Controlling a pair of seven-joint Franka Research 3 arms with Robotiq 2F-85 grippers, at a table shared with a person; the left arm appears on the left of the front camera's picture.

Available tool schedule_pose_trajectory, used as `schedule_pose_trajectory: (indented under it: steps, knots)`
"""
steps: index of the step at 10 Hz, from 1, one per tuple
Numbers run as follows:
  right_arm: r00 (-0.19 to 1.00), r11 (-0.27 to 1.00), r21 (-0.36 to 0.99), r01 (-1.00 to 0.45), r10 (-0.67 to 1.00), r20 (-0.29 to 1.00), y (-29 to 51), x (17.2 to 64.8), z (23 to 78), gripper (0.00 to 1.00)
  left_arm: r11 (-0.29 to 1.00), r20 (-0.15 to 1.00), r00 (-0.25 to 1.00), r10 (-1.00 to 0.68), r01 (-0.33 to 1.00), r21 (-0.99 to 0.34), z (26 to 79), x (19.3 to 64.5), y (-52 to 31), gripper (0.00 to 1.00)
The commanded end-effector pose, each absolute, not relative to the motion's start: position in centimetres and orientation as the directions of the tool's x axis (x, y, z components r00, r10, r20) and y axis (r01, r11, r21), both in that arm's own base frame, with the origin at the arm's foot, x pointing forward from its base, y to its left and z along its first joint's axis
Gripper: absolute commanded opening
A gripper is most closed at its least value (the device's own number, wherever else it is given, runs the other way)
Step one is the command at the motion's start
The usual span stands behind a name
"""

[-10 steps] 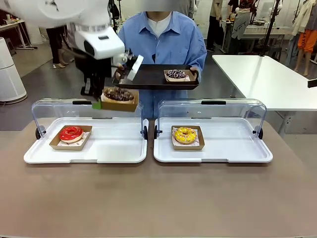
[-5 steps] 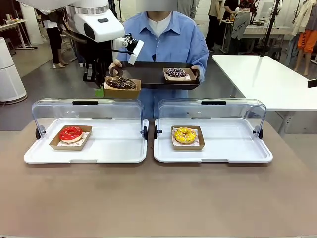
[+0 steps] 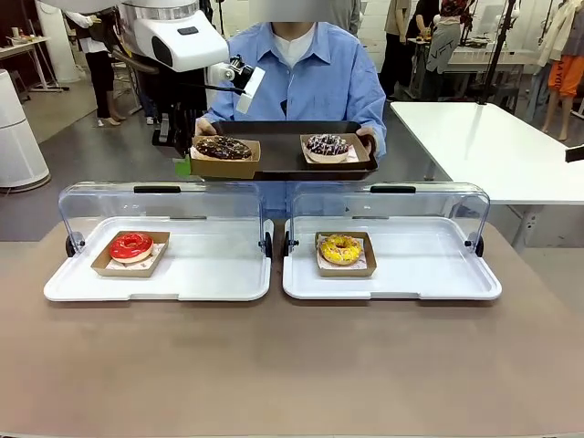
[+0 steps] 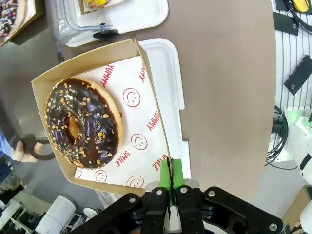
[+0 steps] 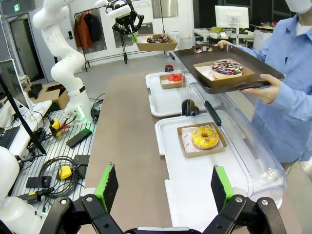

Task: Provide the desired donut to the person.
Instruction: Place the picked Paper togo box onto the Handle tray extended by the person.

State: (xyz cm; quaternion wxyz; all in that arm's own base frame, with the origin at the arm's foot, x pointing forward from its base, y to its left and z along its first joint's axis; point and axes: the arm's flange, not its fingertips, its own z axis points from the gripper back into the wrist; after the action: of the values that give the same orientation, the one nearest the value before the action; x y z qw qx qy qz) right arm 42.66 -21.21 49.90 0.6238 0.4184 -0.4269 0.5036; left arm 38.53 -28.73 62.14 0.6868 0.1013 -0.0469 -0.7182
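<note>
The person point(image 3: 297, 73) holds a dark serving tray point(image 3: 283, 137) beyond the two white display trays point(image 3: 160, 283). The left gripper point(image 4: 170, 187), pads pinched on one wall of the cardboard tray point(image 4: 148, 97), carries the chocolate donut point(image 4: 83, 124) at the serving tray's left edge. Judgement: the load is light, the wall thin and flexible, the glaze fragile; grip the wall only. The right gripper point(image 5: 163, 187) stands spread.

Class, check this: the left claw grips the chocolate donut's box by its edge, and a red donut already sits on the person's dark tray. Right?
Not quite. The left claw does pinch the chocolate donut's box, but the donut on the dark tray is a sprinkled chocolate one, as the front view shows.
</note>
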Motion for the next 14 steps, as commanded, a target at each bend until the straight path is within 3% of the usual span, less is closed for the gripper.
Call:
schedule_pose_trajectory:
  steps: [1,9,14]
  knots:
    - [0.126,0.142,0.09,-0.986,0.268,0.955,-21.2,42.7,49.9,1.0,-0.039,-0.078,-0.022,-0.997,0.976,0.214,62.4,38.2,-28.8,0.0]
    - [0.126,0.142,0.09,-0.986,0.268,0.955,-21.2,42.7,49.9,1.0,-0.052,-0.081,-0.036,-0.996,0.977,0.207,62.1,38.5,-28.7,0.01]
    - [0.126,0.142,0.09,-0.986,0.268,0.955,-21.2,42.7,49.9,1.0,-0.011,-0.007,-0.01,-1.0,0.985,0.17,66.2,50.5,-28.2,0.01]
